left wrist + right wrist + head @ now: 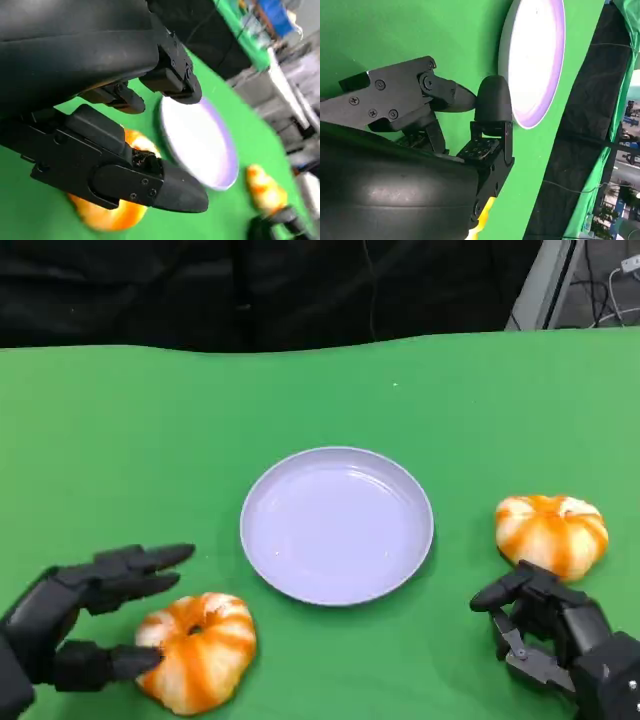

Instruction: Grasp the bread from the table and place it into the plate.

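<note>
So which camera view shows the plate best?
The head view: the whole plate is visible from above, empty, between the two breads. The left wrist view shows it tilted and partly behind a robot hand finger; the right wrist view shows part of it edge-on.

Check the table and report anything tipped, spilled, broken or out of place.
Nothing stands out. The plate sits flat and empty at the middle of the green table. One bread lies whole by the left hand, the other bread whole beside the right hand. No spills or damage visible.
</note>
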Action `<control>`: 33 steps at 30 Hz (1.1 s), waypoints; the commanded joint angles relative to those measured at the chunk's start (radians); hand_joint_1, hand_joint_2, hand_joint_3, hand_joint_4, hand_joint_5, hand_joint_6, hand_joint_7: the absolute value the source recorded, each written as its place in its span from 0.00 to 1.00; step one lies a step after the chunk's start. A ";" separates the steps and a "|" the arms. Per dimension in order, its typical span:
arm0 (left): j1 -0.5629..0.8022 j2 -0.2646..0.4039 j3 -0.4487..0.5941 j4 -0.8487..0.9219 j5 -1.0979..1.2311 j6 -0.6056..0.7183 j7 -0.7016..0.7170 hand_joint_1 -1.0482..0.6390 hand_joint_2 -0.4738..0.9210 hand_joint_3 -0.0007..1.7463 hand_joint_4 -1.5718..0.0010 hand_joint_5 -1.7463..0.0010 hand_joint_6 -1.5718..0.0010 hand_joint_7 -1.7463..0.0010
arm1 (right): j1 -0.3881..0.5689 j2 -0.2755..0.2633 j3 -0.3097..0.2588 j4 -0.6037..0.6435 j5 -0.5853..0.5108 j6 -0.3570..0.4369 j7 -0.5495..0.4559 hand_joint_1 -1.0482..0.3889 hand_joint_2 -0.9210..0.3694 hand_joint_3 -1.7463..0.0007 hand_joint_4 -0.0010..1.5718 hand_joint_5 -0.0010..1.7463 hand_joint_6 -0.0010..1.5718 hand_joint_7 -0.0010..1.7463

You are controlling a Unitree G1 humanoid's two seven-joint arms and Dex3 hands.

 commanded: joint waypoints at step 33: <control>0.177 0.210 -0.332 -0.700 0.543 0.577 0.208 0.00 1.00 0.18 0.70 1.00 0.78 1.00 | 0.010 -0.011 0.001 0.004 -0.005 0.015 -0.007 0.59 0.08 0.60 0.48 1.00 0.45 0.78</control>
